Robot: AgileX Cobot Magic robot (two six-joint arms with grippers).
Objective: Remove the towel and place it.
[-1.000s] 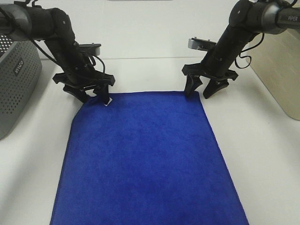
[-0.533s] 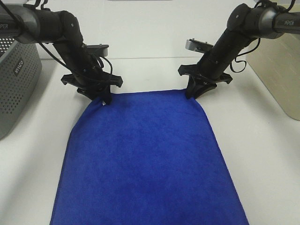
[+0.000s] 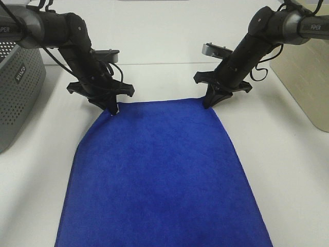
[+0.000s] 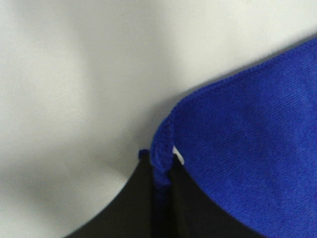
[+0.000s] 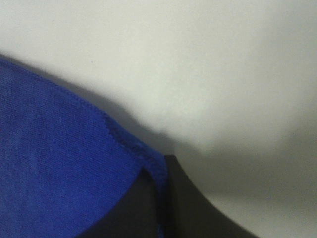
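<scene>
Your large royal-blue plush towel [image 3: 159, 175] lay flat on the white table [image 3: 288, 154], right of the grey perforated basket [image 3: 18, 92]. Within the last second both pincers closed: the left pincer [image 3: 110, 108] clamped the far-left corner, the right pincer [image 3: 209, 103] the far-right corner. You were likely ready to lift.

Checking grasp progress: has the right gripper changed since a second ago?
Yes. The right gripper was open at the towel corner; now it is shut on it, same spot relative to the table.
</scene>
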